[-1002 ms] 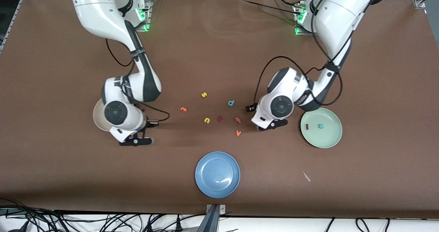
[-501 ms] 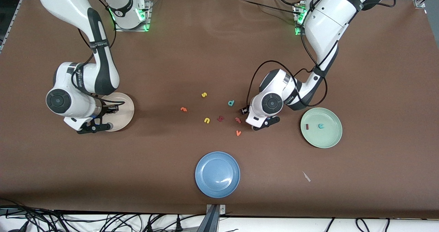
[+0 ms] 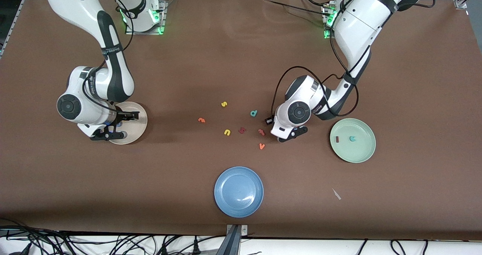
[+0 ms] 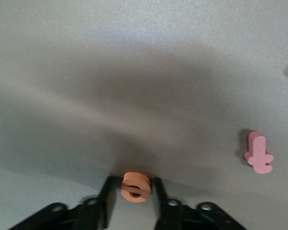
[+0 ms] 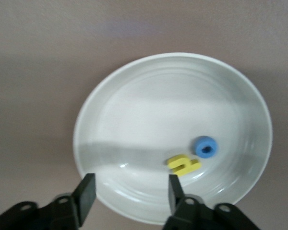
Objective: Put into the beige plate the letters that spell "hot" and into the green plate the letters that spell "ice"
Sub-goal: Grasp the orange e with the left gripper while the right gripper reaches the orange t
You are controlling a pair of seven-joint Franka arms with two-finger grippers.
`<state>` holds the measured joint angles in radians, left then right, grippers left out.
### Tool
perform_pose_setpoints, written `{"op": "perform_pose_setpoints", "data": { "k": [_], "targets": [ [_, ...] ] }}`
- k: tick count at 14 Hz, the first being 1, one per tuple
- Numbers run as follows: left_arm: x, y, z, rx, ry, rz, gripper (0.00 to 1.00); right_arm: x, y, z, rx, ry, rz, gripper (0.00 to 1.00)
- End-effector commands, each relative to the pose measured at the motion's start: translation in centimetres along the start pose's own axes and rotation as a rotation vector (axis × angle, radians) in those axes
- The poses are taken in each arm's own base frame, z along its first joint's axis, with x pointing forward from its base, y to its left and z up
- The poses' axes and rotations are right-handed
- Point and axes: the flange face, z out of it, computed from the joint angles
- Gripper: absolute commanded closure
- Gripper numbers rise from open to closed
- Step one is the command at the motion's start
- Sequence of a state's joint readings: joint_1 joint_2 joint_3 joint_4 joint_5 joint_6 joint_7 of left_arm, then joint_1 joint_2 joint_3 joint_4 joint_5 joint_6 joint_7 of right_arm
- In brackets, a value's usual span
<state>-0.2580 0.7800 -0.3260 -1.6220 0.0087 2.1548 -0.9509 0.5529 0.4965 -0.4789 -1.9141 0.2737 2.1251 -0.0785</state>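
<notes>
The left pincer (image 4: 134, 201) is low over the surface (image 3: 241, 59) beside the loose letters, its jaws drawn in on either side of the orange e (image 4: 136, 187), which lies flat between them; whether they press it firmly I cannot tell. If the squeeze is light or off-centre, the small foam piece could twist or drop during the carry to the green plate (image 3: 363, 153), where the dark red i (image 3: 337, 138) and teal c (image 3: 352, 138) already lie. The right pincer (image 5: 129, 191) hangs over the beige plate (image 5: 134, 96) with its jaws apart and nothing between them; the yellow h (image 5: 184, 165) and blue o (image 5: 205, 146) rest in the plate, touching or nearly so. The orange t (image 3: 202, 120) lies out on the surface, nearer the right arm's end than the other loose letters, and a wrong pick is a risk, since the pinkish-red t (image 4: 258, 155) lies near the left pincer. The front view hides the e under the left wrist and most of the beige plate's contents under the right arm; only the wrist views show them. The front view alone shows the blue plate (image 3: 238, 191), the yellow n (image 3: 227, 132), the teal d (image 3: 253, 113) and the whole of the orange v (image 3: 261, 146).
</notes>
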Motion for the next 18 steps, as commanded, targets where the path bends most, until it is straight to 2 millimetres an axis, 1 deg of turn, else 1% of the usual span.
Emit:
{"op": "perform_pose_setpoints", "data": {
  "k": [1,3,4,5,7,8,9,10,11,12,13,14,15,17,18],
  "targets": [
    [-0.1,-1.0,0.4,0.013,0.006,-0.013,1.00,-0.5,-6.0,-1.6,0.034,0.001,0.110,0.00],
    [0.1,-1.0,0.0,0.012,0.009,-0.006,1.00,-0.9,-10.7,-1.7,0.033,0.019,0.139,0.00],
    [0.3,-1.1,-0.7,0.009,0.014,-0.003,1.00,-1.2,-12.6,-1.6,0.030,0.036,0.130,0.00],
    [1.0,-1.7,-1.7,0.003,0.024,-0.008,1.00,-1.6,-14.6,-1.5,0.028,0.057,0.116,0.00],
    [2.4,-3.6,-4.0,0.030,0.012,0.044,1.00,-2.6,-18.1,-0.7,0.015,0.076,0.050,0.00],
    [3.5,-5.2,-5.4,0.040,0.001,0.086,1.00,-3.2,-19.8,-0.5,0.010,0.088,0.012,0.00],
    [4.8,-7.1,-6.5,0.051,-0.016,0.131,1.00,-3.6,-21.0,0.1,-0.004,0.090,-0.033,0.00],
    [6.3,-9.3,-7.7,0.057,-0.032,0.184,1.00,-3.8,-21.5,0.4,-0.016,0.091,-0.112,0.00],
    [7.6,-11.0,-8.2,0.060,-0.045,0.232,1.00,-4.2,-22.5,1.1,-0.029,0.085,-0.220,0.00],
    [9.2,-12.8,-8.7,0.071,-0.037,0.290,1.00,-4.2,-22.9,1.8,-0.039,0.093,-0.290,0.00],
    [10.7,-14.7,-9.4,0.100,-0.019,0.344,1.00,-4.4,-23.6,2.4,-0.042,0.109,-0.334,0.00],
    [12.0,-16.4,-9.8,0.119,-0.008,0.376,1.00,-4.3,-23.7,3.2,-0.047,0.120,-0.373,0.00],
    [12.8,-17.5,-10.0,0.139,0.001,0.423,1.00,-4.2,-23.9,3.6,-0.050,0.130,-0.439,0.00],
    [14.7,-19.8,-9.7,0.174,0.017,0.480,1.00,-4.0,-24.1,4.2,-0.060,0.140,-0.500,0.00],
    [15.6,-21.0,-9.1,0.176,0.010,0.497,1.00,-4.4,-25.1,4.7,-0.055,0.150,-0.531,0.00]
  ]
}}
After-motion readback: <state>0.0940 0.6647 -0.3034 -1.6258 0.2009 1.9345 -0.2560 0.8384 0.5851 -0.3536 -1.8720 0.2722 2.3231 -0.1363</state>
